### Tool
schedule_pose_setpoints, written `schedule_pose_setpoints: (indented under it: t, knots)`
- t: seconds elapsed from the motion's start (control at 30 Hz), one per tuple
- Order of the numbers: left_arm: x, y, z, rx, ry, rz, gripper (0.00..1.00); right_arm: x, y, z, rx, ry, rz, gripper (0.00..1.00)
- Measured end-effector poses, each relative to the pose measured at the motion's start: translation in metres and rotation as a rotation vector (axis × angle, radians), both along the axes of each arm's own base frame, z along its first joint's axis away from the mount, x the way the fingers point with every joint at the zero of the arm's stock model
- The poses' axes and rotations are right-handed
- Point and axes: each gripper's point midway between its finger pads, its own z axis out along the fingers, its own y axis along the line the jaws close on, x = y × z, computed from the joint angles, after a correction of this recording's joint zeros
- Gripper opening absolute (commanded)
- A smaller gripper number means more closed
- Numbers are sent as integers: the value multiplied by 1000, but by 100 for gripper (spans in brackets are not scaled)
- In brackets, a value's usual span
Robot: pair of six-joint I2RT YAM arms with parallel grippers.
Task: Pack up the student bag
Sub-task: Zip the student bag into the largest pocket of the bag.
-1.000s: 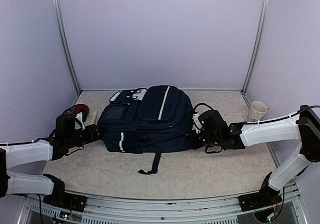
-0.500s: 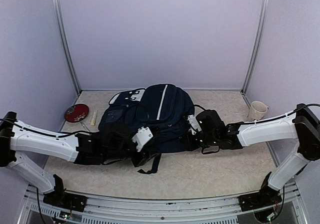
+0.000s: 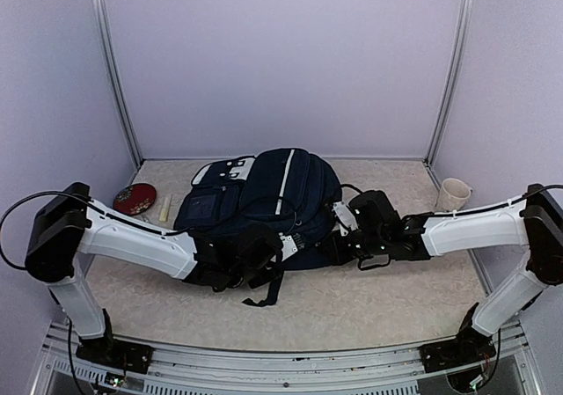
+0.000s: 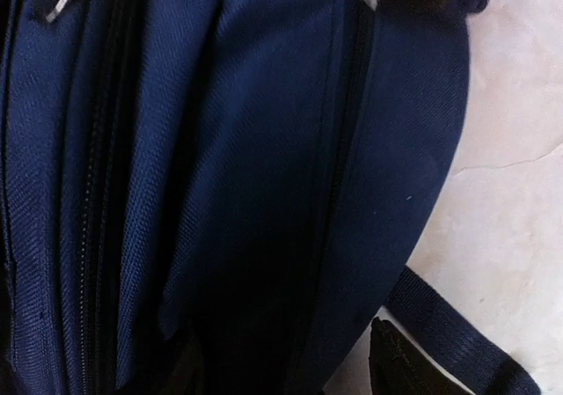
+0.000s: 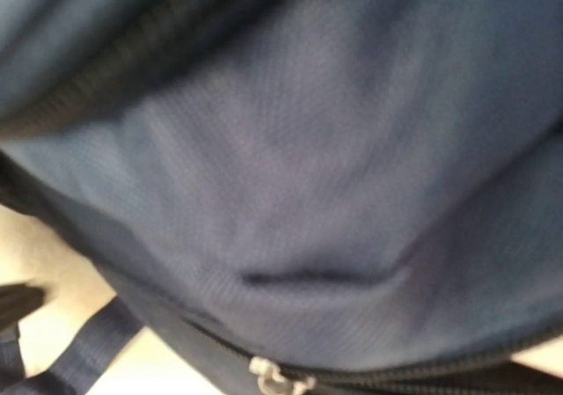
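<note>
The student bag is a dark navy backpack with a white stripe, lying flat in the middle of the table. My left gripper is at its near edge, by the black strap. In the left wrist view navy fabric fills the frame; the fingertips stand wide apart, open, with the bag's edge between them. My right gripper presses against the bag's right side. The right wrist view is blurred navy fabric with a zipper pull; its fingers are hidden.
A red round object and a pale yellow stick lie left of the bag. A white cup stands at the right by the wall. Walls close in the table on three sides.
My left arm has swung from the bag's left side across to its near edge. The bag has bunched up and shifted slightly. My right gripper stays at the bag's right side.
</note>
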Motion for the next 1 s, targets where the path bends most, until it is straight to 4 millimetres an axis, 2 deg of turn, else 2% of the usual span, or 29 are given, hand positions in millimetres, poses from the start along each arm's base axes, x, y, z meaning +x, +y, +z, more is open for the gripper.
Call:
schedule_pose_setpoints:
  t: [0.07, 0.13, 0.27, 0.3, 0.5, 0.77, 0.87, 1.0]
  knots:
    - [7, 6, -14, 63, -39, 35, 56, 0, -2, 0, 1, 9, 0, 0]
    - [15, 10, -18, 100, -107, 82, 42, 1, -4, 0, 3, 18, -1, 0]
    - [29, 16, -9, 109, -221, 151, 5, 7, -12, -1, -3, 28, -21, 0]
    - [30, 16, -7, 99, -239, 158, 0, 9, -14, -1, -9, 32, -29, 0]
    - [26, 25, -5, 40, -264, 154, 0, 16, -29, -1, -73, 39, -57, 0]
    - [14, 36, 3, -50, -230, 133, 0, 28, -57, 12, -108, 53, -94, 0]
    - [6, 43, 10, -98, -217, 115, 0, 24, -55, 14, -100, 62, -38, 0]
    - [-10, 62, 18, -159, -202, 74, 0, 17, -50, 17, -114, 62, 46, 0]
